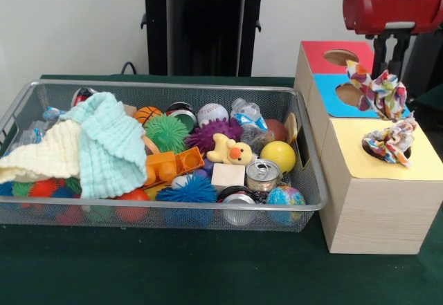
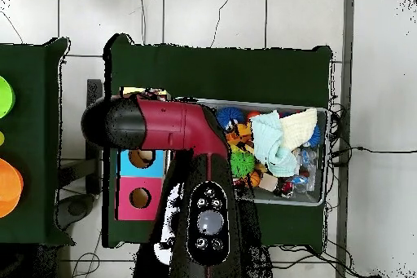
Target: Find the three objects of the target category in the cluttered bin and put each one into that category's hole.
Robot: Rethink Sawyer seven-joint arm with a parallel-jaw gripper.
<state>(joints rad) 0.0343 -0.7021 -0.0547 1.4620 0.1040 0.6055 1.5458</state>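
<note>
Overhead, end effector (image 1: 385, 77) closed on spotted fabric (image 1: 379, 90) — above yellow box (image 1: 387, 180).

no readable text, labels or numbers anywhere

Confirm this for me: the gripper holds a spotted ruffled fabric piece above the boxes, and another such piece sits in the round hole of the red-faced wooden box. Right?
Not quite. The front view shows the second spotted ruffled fabric piece sitting in the round hole of the yellow-faced wooden box, not the red one. The gripper does hold the first spotted fabric piece above the boxes.
</note>
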